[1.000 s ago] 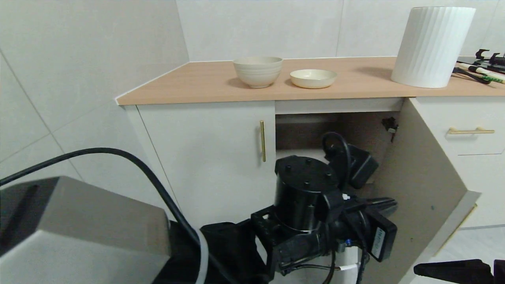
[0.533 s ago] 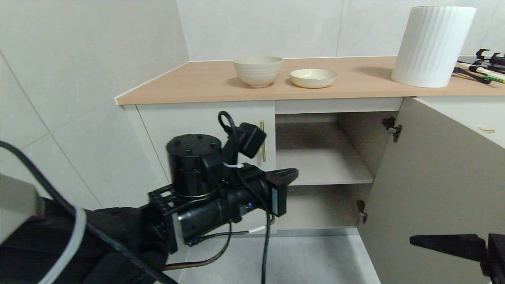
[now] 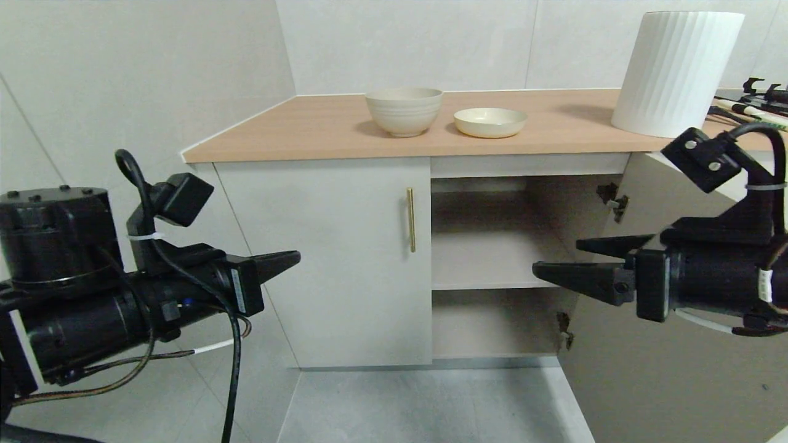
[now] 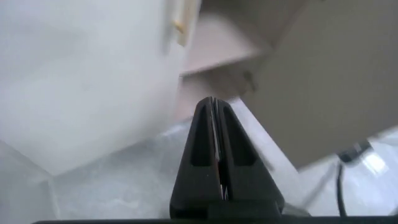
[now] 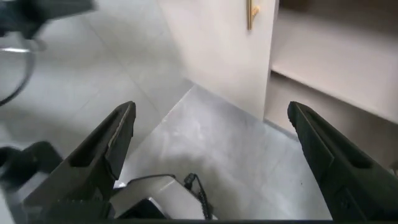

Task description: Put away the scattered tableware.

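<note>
The left gripper swung left from the cabinet; the right gripper rose.

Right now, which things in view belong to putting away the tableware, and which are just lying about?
Part of the job:
- ribbed bowl on the countertop
- shallow dish beside it
- open cabinet below them

Just lying about:
- tall white ribbed container
- pens and tools at the counter's right end
</note>
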